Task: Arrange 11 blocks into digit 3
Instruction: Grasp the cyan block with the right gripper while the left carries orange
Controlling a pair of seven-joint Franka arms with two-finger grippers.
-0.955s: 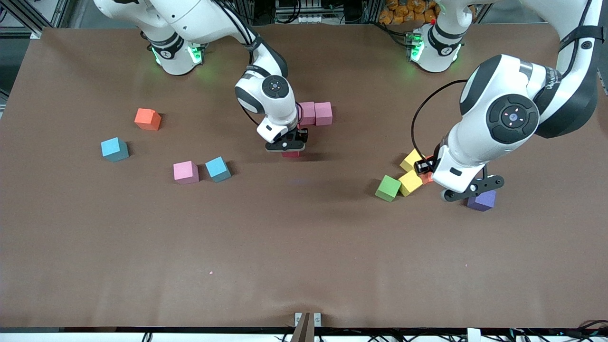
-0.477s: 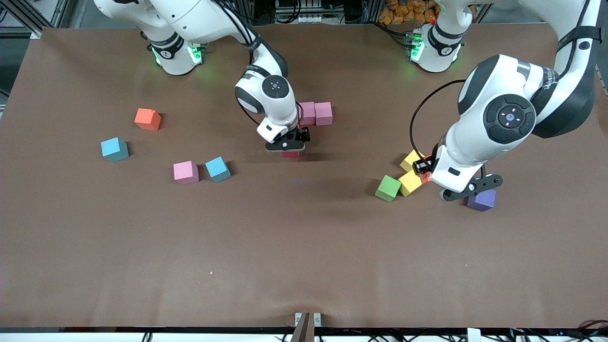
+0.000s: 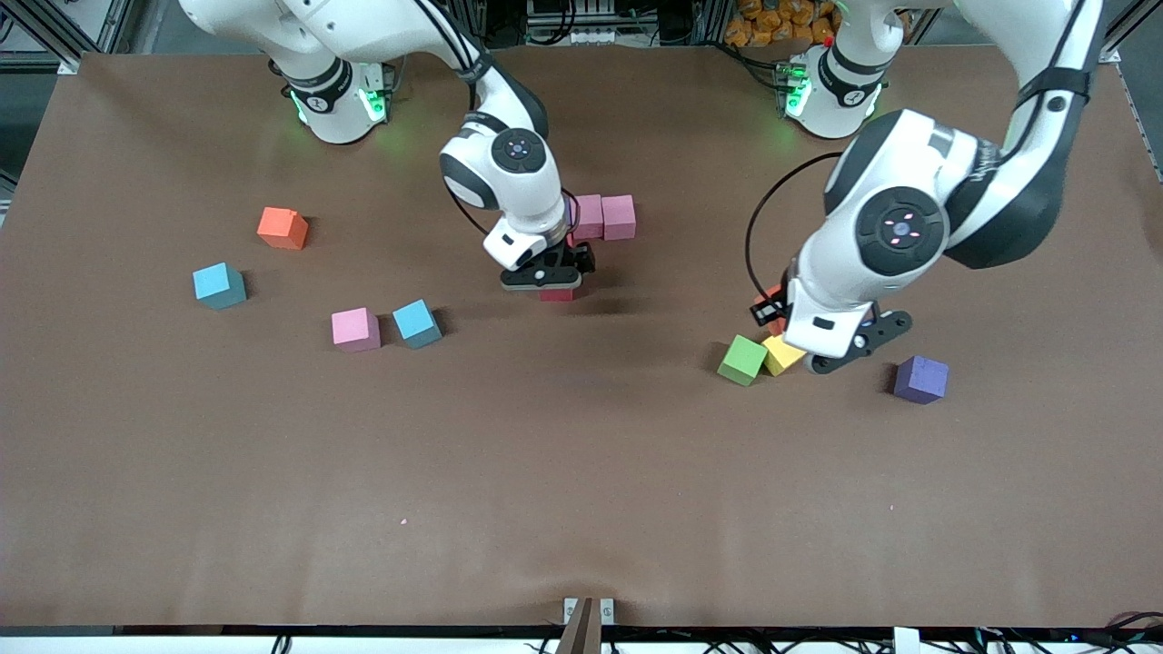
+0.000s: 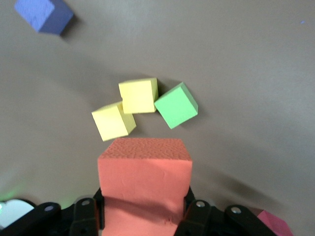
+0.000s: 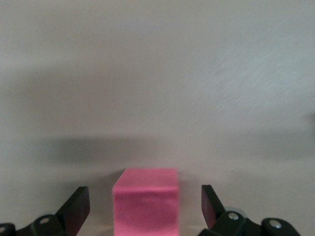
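Items on brown table (image 3: 581, 472), as seen from the floor: left gripper (image 4: 142, 216) up in the air over the yellow/green cluster toward left arm's end, jaws clamped on a red-orange block (image 4: 144, 182); block barely shows in front view, hidden under the wrist. Below it: 2 yellow blocks, one (image 4: 139, 95) touching the other (image 4: 113, 121), w/ green block (image 4: 176, 105) touching the first yellow at a corner. Purple block (image 3: 920, 379) sits alone, near that cluster, closer to the left arm's end of the table. Right gripper (image 5: 145, 206) low at mid-table, jaws wide apart, fingers (image 5: 76, 209) standing clear either side of a red block (image 5: 145, 204) resting on the table, not touching it. Just beside that gripper, farther from front camera: 2 pink blocks (image 3: 604, 217) side by side, touching. Toward right arm's end, all loose and apart: orange block (image 3: 283, 228); light blue block (image 3: 219, 285); 3rd pink block (image 3: 354, 328) w/ a 2nd light blue block (image 3: 417, 323) just beside it. Digit 3: figure begun, partly hidden under the right gripper; the pink pair and the red block near it lie close together.
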